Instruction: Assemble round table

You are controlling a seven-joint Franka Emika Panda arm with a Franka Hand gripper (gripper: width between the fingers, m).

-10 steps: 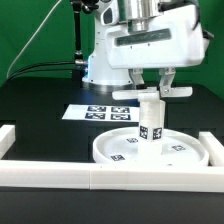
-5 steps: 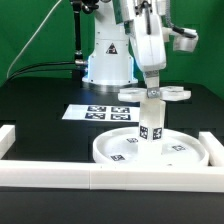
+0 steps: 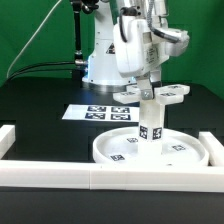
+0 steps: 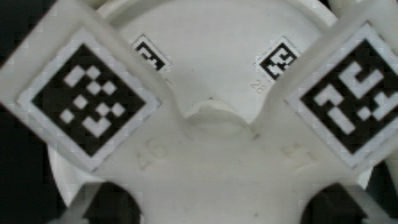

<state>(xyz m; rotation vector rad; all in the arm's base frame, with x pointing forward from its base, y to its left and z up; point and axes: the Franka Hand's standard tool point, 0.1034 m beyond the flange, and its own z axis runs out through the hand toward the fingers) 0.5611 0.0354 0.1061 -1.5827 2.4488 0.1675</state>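
- Nearest me, the white border rail [image 3: 60, 172] runs along the bottom of the exterior view. Nothing there has shifted.
- Just behind it, at lower centre, the big rimmed disc [image 3: 190, 152] lies flat on the black table in the same spot as a second ago.
- The short leg [image 3: 149, 125] stands upright near the disc's middle, its square tags facing the camera. It has not leaned or slid.
- The cross-shaped piece [image 3: 175, 93] sits on top of the leg at mid-frame. Its arms have swung round a little since a second ago.
- The gripper [image 3: 148, 88] has twisted about its upright axis, so its broad face has turned away from the camera. It appears clenched on the cross-shaped piece, which fills the wrist view [image 4: 205, 90] with two large tags on its arms.
- My guess is the cross-shaped piece is being screwed onto the leg, a late step in the build. I cannot tell how tight it is.
- Farther back, at centre-left, the marker board [image 3: 90, 112] lies flat and untouched.
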